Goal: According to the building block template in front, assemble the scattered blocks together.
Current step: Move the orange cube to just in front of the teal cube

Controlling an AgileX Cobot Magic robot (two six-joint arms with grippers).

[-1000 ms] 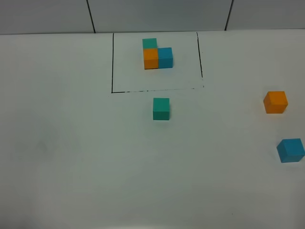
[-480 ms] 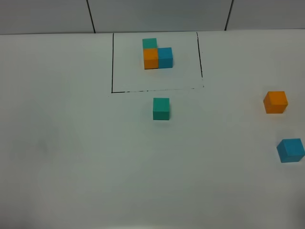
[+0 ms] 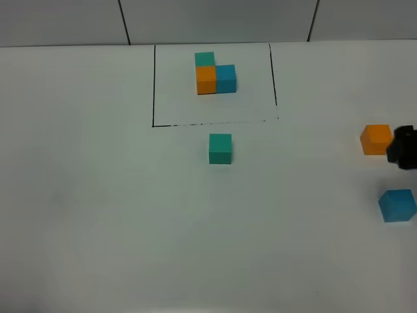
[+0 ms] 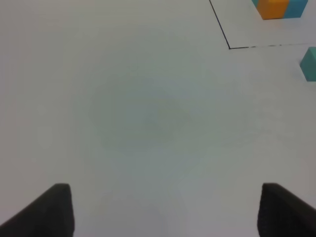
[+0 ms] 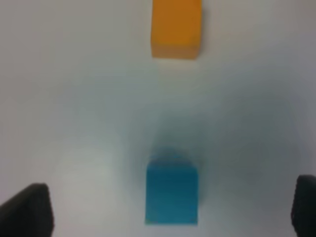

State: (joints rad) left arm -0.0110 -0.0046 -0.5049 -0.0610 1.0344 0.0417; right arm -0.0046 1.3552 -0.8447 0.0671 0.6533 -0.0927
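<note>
The building block template (image 3: 215,75) is a teal, orange and blue trio inside a black drawn rectangle (image 3: 154,85) at the back; its corner shows in the left wrist view (image 4: 274,7). Of the scattered blocks, the teal cube (image 3: 220,149) (image 4: 309,63) sits just in front of the frame. The orange cube (image 3: 376,139) (image 5: 176,27) and blue cube (image 3: 397,205) (image 5: 172,195) lie far right. My right gripper (image 3: 405,147) (image 5: 166,210) is open, hovering with the blue cube between its spread fingertips (image 5: 27,210). My left gripper (image 4: 168,212) stands open over bare table, holding nothing.
The white table (image 3: 98,208) runs wide on the left and in front. A grey panelled wall (image 3: 215,19) stands behind the table's back edge. The blue and orange cubes sit close to the right edge of the exterior view.
The black end of my right arm has come into the exterior view from the right edge, beside the orange cube. None of the cubes has moved.
</note>
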